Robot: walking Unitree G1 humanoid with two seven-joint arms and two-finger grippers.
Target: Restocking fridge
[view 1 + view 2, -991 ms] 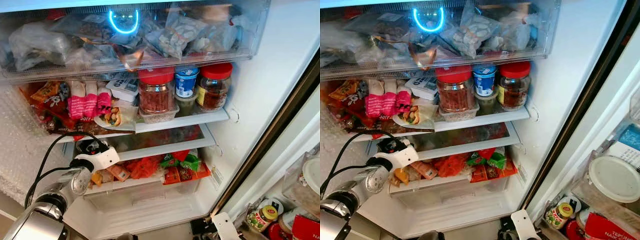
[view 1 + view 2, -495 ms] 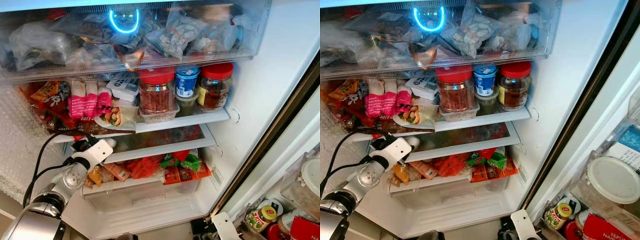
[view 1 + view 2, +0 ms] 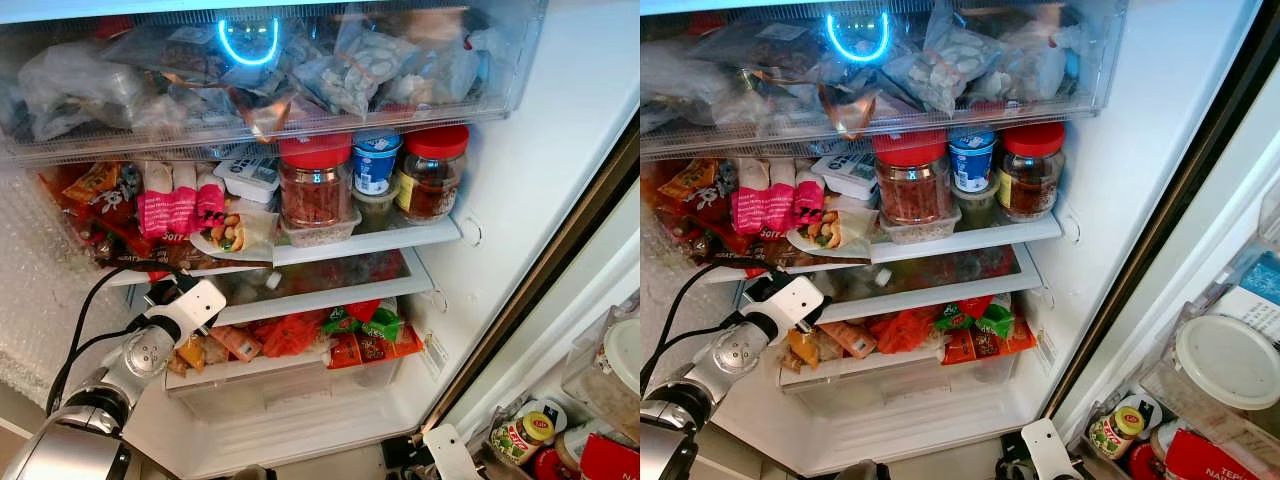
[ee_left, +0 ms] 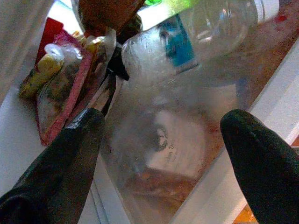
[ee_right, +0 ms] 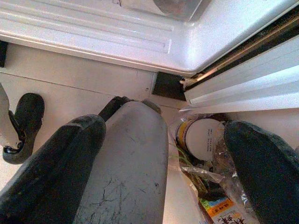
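Note:
A clear plastic bottle (image 4: pixel 187 42) with a blue label lies on its side on the glass shelf (image 3: pixel 330 285) in the middle of the fridge. Its white cap (image 3: pixel 272 281) points right. My left gripper (image 4: pixel 163 123) reaches in at the shelf's left end, open, with both black fingers (image 4: pixel 70 158) apart just short of the bottle and nothing between them. The left wrist housing (image 3: pixel 192 302) covers the fingers from the head views. My right gripper (image 5: pixel 163 123) hangs low by the fridge's foot, open and empty.
Two red-lidded jars (image 3: pixel 313 185) and a blue tub (image 3: pixel 373 160) stand on the shelf above, with snack packets (image 3: pixel 170 205) to their left. Below the glass shelf is a drawer of packets (image 3: pixel 300 335). The door bins (image 3: pixel 560 420) at the right hold jars. A full clear drawer (image 3: pixel 250 70) sits on top.
The left gripper has shifted up to the shelf's left end. The bottle's white cap now lies farther right on the glass shelf, apart from the gripper.

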